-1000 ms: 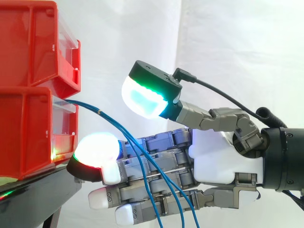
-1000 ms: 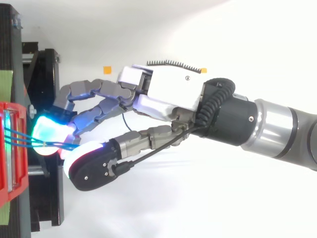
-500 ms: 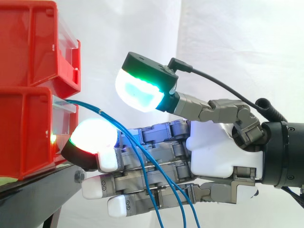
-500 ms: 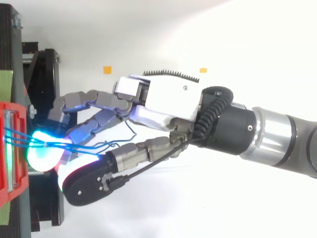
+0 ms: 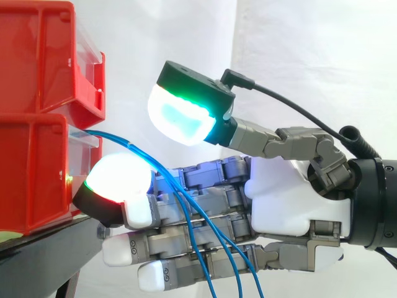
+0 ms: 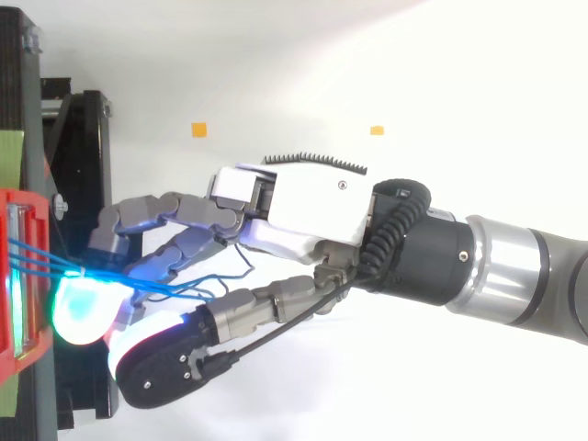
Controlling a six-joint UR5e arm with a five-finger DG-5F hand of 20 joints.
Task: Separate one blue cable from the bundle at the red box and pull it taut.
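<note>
Holding nothing: hand (image 5: 291,198) is open, thumb apart. Blue cables (image 5: 128,144) look thin, limp, slippery; you'd pinch one nr the red box (image 5: 37,167).

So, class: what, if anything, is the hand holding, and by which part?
Nothing: the hand is open. The blue cables from the red bin only drape across its straight fingers, with the thumb raised clear above them.
</note>
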